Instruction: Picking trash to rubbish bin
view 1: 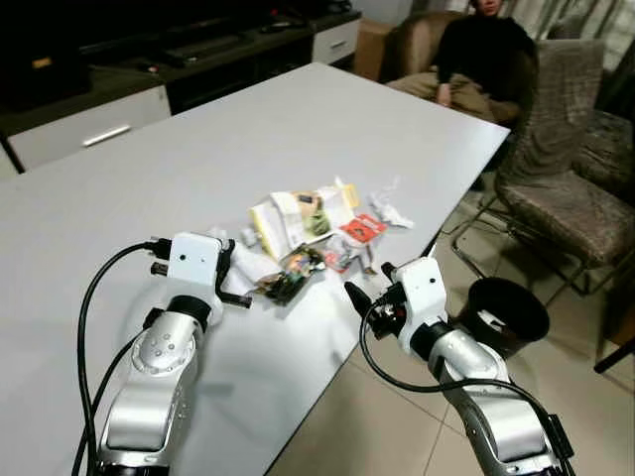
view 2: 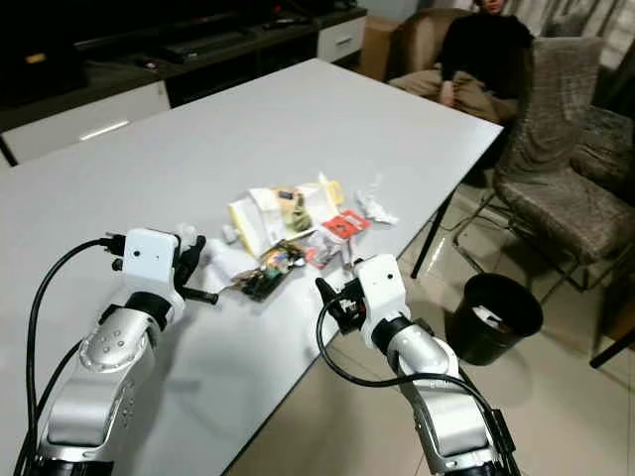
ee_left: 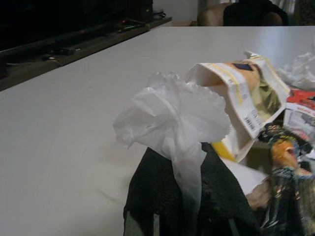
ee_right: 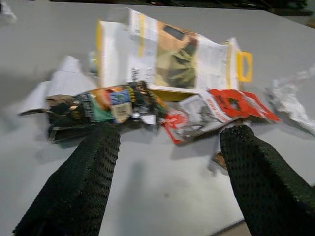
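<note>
A large white table [view 1: 298, 109] carries a small heap of trash near its right edge. On the floor to the right of the table stands a round black rubbish bin [view 1: 507, 316] with some pale scraps inside, and past it are two upholstered chairs [view 1: 571, 149]. A person in dark clothes [view 1: 476, 55] sits at the far end of the table.

The heap holds a flat cream and yellow paper package [ee_right: 172, 56], a dark shiny snack wrapper [ee_right: 96, 108], a red and clear wrapper [ee_right: 216, 108] and a crumpled clear film [view 1: 389, 208] at the far right side.

The left gripper [view 1: 226, 281] is at the left side of the heap, and its black fingers [ee_left: 162, 196] are closed on a crumpled white plastic piece [ee_left: 172, 115], thin and wrinkled. The right gripper [ee_right: 167, 167] hovers at the near side of the heap, just above the table edge, with its two textured black fingers [ee_right: 83, 182] spread wide; the dark wrapper and the red one lie just beyond the fingertips, not touching them.
</note>
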Controlling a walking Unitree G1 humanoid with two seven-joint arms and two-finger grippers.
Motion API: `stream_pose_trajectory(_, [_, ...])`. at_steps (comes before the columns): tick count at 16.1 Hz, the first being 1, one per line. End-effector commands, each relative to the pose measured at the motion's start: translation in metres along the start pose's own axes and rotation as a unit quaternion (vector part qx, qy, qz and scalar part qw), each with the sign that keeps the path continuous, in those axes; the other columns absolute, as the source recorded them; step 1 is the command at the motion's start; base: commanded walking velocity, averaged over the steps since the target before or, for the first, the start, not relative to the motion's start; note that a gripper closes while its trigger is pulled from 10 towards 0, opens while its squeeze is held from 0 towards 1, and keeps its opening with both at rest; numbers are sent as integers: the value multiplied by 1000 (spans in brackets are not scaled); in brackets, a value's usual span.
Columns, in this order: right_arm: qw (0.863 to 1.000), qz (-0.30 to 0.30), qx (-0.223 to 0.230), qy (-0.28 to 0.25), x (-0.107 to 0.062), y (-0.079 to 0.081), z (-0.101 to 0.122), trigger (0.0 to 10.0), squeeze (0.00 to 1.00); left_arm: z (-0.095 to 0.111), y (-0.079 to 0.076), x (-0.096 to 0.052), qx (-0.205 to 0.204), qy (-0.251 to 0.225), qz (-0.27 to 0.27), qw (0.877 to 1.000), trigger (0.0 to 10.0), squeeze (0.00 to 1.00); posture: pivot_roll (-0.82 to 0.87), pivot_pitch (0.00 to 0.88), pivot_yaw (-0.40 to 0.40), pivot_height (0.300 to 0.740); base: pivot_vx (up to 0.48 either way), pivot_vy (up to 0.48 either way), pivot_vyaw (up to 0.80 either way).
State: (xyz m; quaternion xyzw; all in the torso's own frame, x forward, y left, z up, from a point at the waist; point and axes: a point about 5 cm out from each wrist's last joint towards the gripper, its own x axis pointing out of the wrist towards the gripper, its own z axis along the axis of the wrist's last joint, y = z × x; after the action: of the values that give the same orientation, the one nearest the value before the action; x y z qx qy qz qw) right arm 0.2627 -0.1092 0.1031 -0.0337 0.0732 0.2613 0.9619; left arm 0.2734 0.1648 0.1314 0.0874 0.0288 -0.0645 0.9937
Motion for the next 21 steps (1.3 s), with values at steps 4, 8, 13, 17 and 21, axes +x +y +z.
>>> stream_pose_trajectory(4, [999, 29, 25, -18, 13, -8, 12, 10000, 1000, -2, -2, 1, 9, 9, -9, 1000, 10000, 0, -95, 0, -47, 740, 0, 0, 0])
stream_pose_trajectory(8, [997, 78, 15, 8, 56, -16, 17, 10000, 1000, -1, -1, -1, 18, 11, -14, 1000, 10000, 0, -88, 2, -50, 740, 0, 0, 0])
stream_pose_trajectory(13, [994, 105, 34, 23, 97, -31, 35, 10000, 1000, -2, 5, -16, 23, 17, -2, 1000, 10000, 0, -37, 49, -92, 740, 0, 0, 0])
stream_pose_trajectory(17, [992, 114, 57, 26, 103, -32, 32, 10000, 1000, -5, 11, -27, 27, 27, 9, 999, 10000, 0, -15, 64, -101, 740, 0, 0, 0])
stream_pose_trajectory(21, [985, 145, 91, 37, 102, -27, 22, 10000, 0, -2, 13, -28, 26, 26, 12, 999, 10000, 0, -7, 68, -101, 740, 0, 0, 0])
